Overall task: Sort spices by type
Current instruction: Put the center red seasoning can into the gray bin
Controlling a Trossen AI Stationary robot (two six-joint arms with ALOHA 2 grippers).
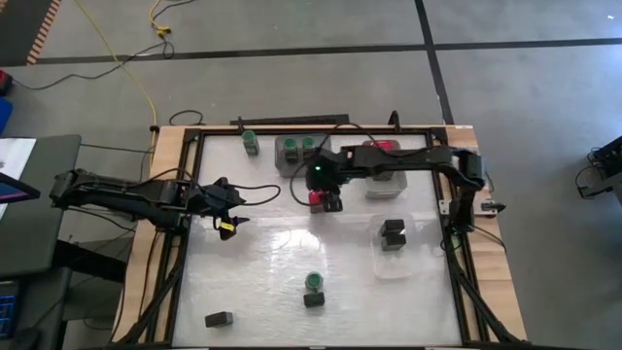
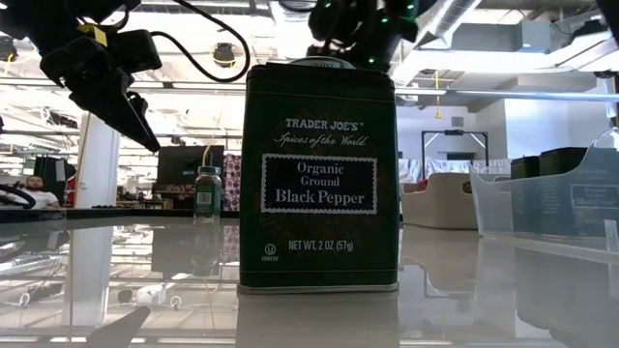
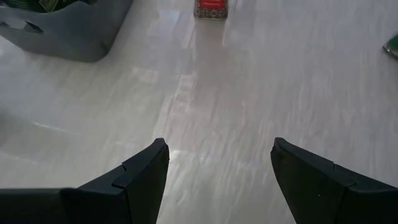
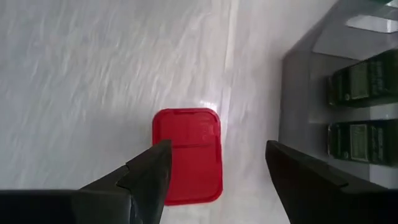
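Red-topped box [image 4: 187,155] stands on the table just beside the grey tray [image 1: 292,160], the right gripper [image 4: 217,168] hovering wide above it for pickup, needing a sideways shift before descent; left gripper [image 3: 217,165] waits open.

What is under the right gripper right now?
A red-topped box stands on the table below the open right gripper, not gripped. One finger covers its corner; its sides are hidden.

A white desk [image 1: 272,282] carries a grey tray [image 1: 292,167] and clear trays [image 1: 394,261] (a yellow cable [image 1: 126,68] crosses the floor).
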